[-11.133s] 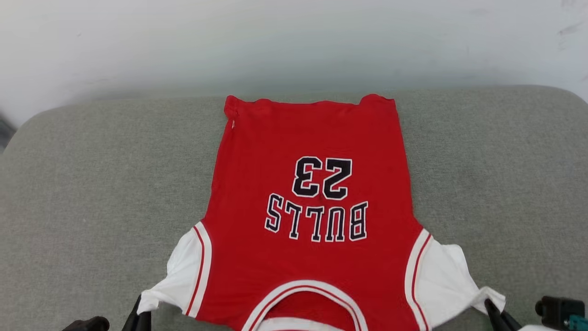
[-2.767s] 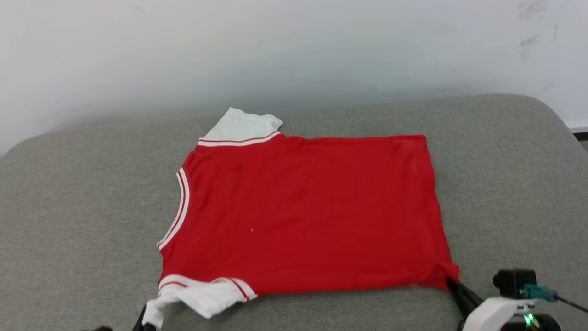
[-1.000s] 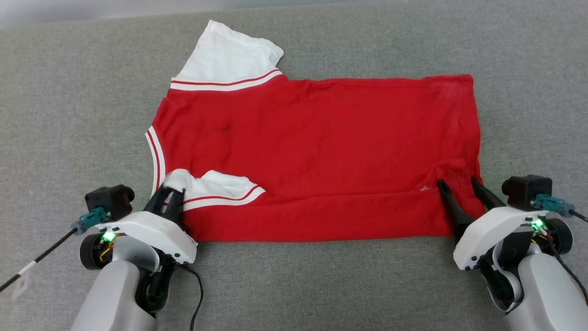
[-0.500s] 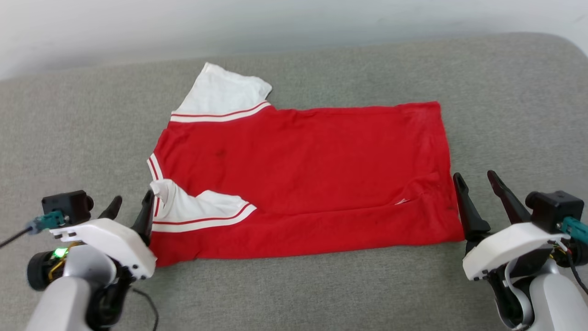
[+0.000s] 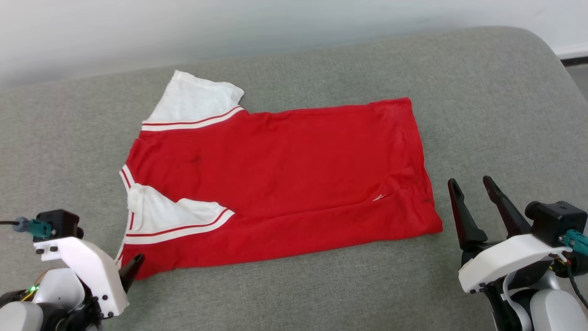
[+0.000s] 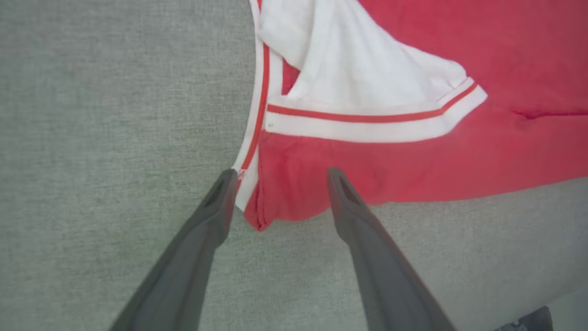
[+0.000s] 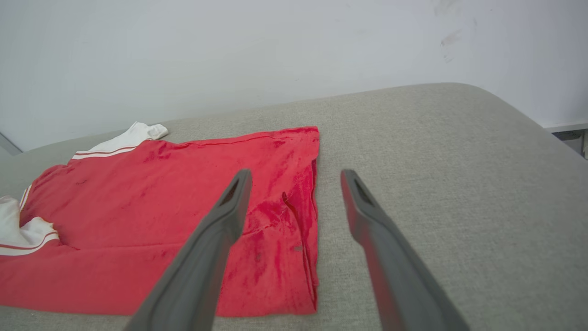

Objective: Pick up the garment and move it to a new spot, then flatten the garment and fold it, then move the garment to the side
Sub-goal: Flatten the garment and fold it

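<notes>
The garment (image 5: pixel 294 156) lies flat on the grey cushion with its plain red side up and the collar end to the left. Its near long edge is folded over, and one white sleeve (image 5: pixel 161 214) rests on the red cloth. The other white sleeve (image 5: pixel 195 99) sticks out at the far left. My left gripper (image 5: pixel 128 271) hovers at the near-left corner, open, with the garment's corner (image 6: pixel 275 193) lying loose between the fingers. My right gripper (image 5: pixel 469 183) stands open and empty just right of the hem (image 7: pixel 308 220), not touching it.
The grey cushion (image 5: pixel 482 101) spreads wide on every side of the garment. A white wall (image 5: pixel 229 27) rises behind it. The cushion's rounded right edge drops to the floor (image 5: pixel 579 76) at the far right.
My left gripper has opened, let go of the white sleeve and drawn back to the near-left corner. My right gripper has backed off the hem to the right. The camera has also shifted.
</notes>
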